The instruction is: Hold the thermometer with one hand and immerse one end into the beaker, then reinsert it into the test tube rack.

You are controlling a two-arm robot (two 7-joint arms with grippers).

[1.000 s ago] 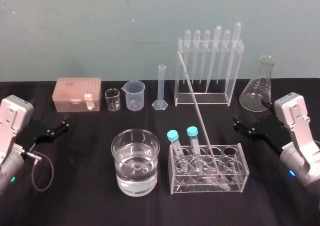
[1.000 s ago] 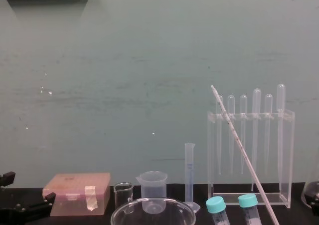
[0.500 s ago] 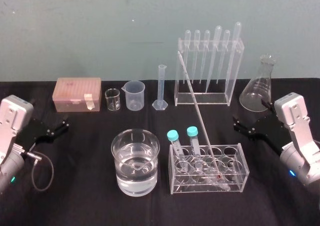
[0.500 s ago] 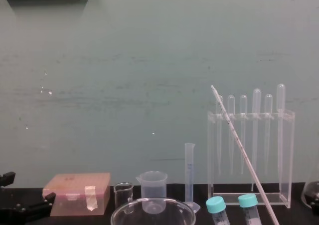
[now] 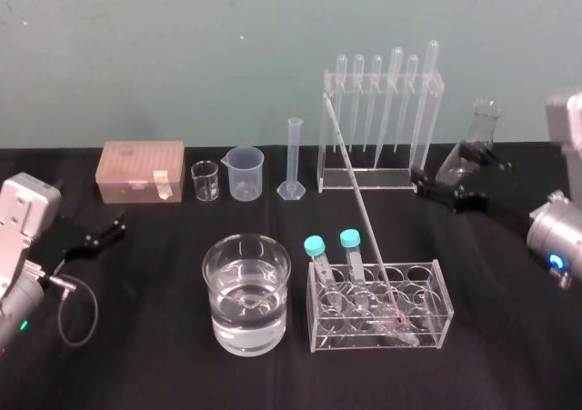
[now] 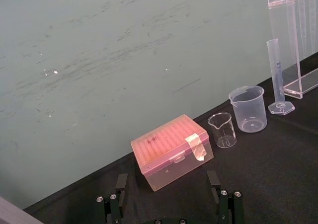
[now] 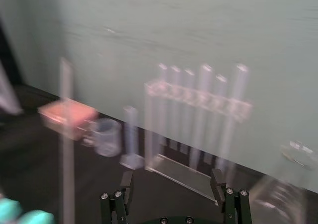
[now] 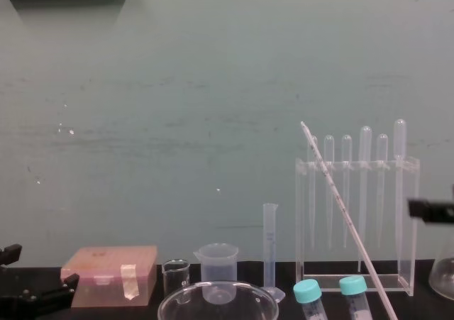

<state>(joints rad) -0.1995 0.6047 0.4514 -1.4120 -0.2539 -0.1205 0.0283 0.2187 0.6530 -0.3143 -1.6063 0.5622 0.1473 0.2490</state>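
While the thermometer (image 5: 361, 205) leans with its lower end in the low tube holder (image 5: 436, 319) and its upper end before the test tube rack (image 5: 386, 178), the right gripper (image 5: 438, 190) hovers beside that rack's right end, jaws wide apart, empty; two blue-capped tubes (image 5: 316, 246) stand between thermometer and water-filled beaker (image 5: 273, 287); the left gripper (image 5: 111, 228) rests at the table's left, jaws spread, empty; a mark on the pink box (image 6: 171, 149) lid, possibly handwriting, is illegible.

black table (image 5: 136, 355) | beaker (image 5: 246, 292) | pink box (image 5: 142, 170) | measuring cylinder (image 5: 293, 155)
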